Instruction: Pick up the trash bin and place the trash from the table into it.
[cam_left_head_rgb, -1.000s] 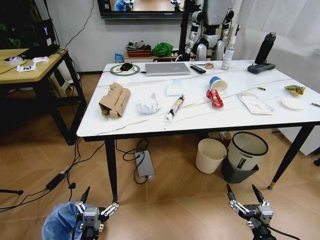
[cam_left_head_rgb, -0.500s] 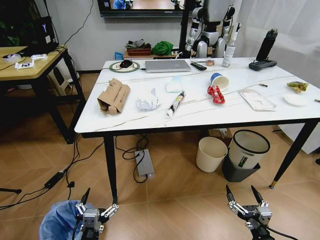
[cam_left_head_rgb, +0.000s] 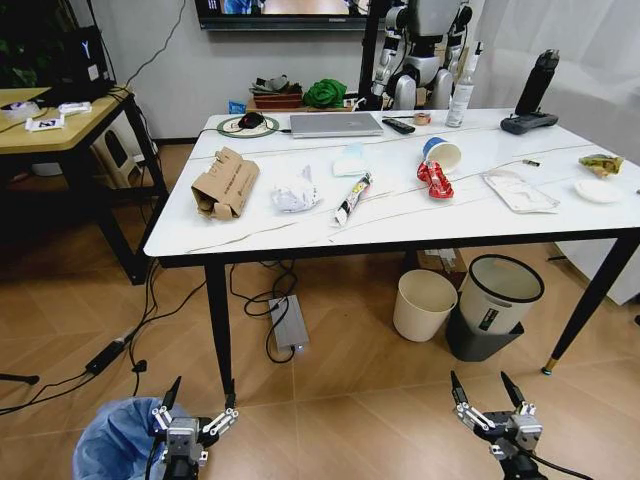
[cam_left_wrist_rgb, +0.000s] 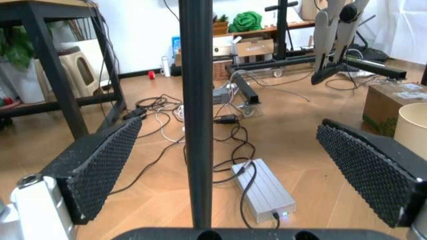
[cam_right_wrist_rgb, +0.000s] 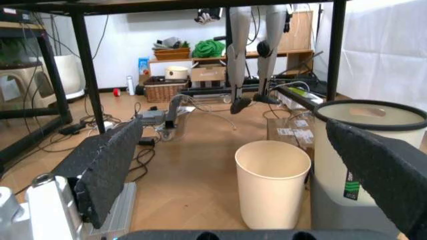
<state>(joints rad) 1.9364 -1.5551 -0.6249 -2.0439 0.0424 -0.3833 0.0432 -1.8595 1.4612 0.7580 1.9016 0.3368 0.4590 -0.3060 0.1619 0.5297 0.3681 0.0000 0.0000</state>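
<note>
— Nearest the robot, what was there?

— The left pincer (cam_left_head_rgb: 194, 428) hung low over the wooden floor with its fingers spread apart and nothing between them. Just beside it, on its left, the small round bin lined with a crinkly light-blue plastic bag (cam_left_head_rgb: 112, 452) stood on the floor, mouth upward. The right pincer (cam_left_head_rgb: 491, 404) was also low, fingers wide apart, gripping nothing.

— And through the wrist cameras?

— Between the left pincer's two black textured pads (cam_left_wrist_rgb: 107, 167) stood a slim black leg (cam_left_wrist_rgb: 197, 115) of the counter, not touched, with a grey power brick (cam_left_wrist_rgb: 263, 190) on the floor behind it. Beyond the right pincer were a cream round bin (cam_right_wrist_rgb: 273, 182) and an open, black-rimmed white bin in a dark grey base (cam_right_wrist_rgb: 363, 165), with a small green label I couldn't read.

— Where did the litter lie?

— On the large white marble-look counter (cam_left_head_rgb: 400, 222). The crushed brown cardboard box (cam_left_head_rgb: 226, 183) lay on its side near the left edge, its long axis running from the near edge to the far one. To its right sat crumpled white paper (cam_left_head_rgb: 295, 192), then a long narrow wrapper (cam_left_head_rgb: 353, 198) angled toward the far right. The red wrapper (cam_left_head_rgb: 434, 180) was just beside a tipped blue-white paper cup (cam_left_head_rgb: 441, 154), whose mouth faced the near right. A flat white packet (cam_left_head_rgb: 520, 190) and a small white plate (cam_left_head_rgb: 599, 190) lay further right.

— Farthest?

— A silver laptop (cam_left_head_rgb: 336, 124), closed, at the far edge.
</note>
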